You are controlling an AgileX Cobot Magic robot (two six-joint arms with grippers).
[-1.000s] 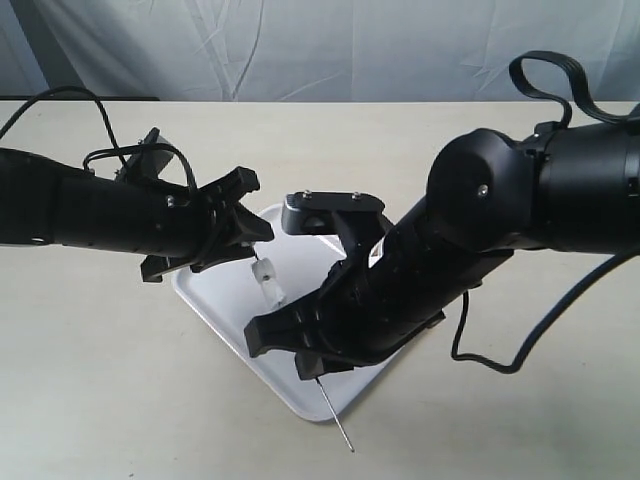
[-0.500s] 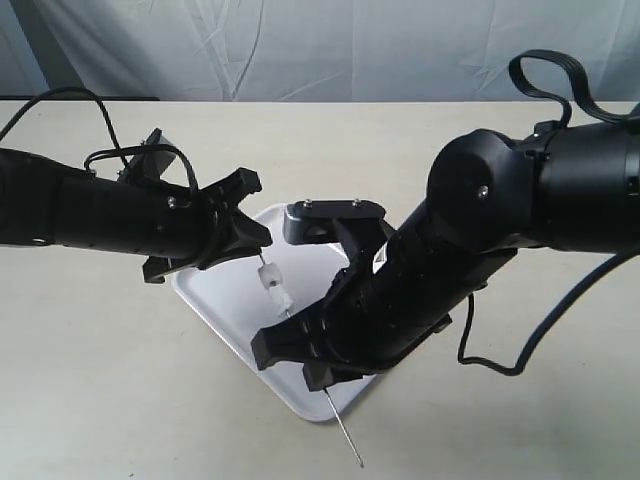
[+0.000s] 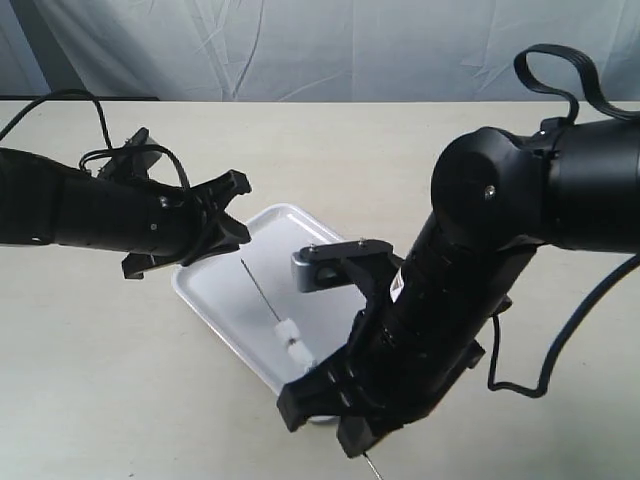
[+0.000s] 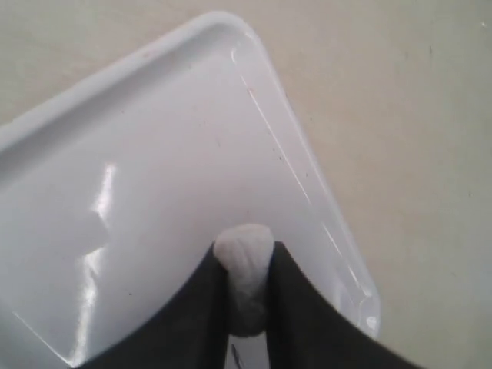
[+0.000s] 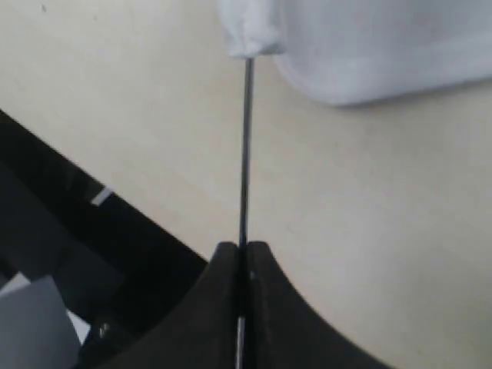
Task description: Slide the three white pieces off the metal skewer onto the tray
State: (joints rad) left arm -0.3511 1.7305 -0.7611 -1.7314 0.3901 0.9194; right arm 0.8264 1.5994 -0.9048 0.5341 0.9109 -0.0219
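left wrist view: left gripper (image 4: 246,250) is pinched onto the held white piece (image 4: 244,288), gripped between its two black fingers; this piece is off the rod and sits above the tray (image 4: 154,138), near one short rim.

exterior view: the metal skewer (image 3: 258,290) slants over the tray; its bare upper end is free and apart from the left gripper; the threaded white pieces (image 3: 293,340), seemingly two lumps touching each other, sit on the rod over the tray's near end, just beside the right arm (image 3: 470,270); a short length of rod shows past the right gripper (image 3: 345,425) at the lower edge; the tray lies flat and diagonal on the beige table (image 3: 400,150), between the two arms; the held white piece cannot be made out in this view.

right wrist view: the right gripper's jaws are pressed together on the metal skewer; the rod runs straight out from the fingertips to a threaded lump, just beside a rounded tray corner; bare table lies beneath the rod.
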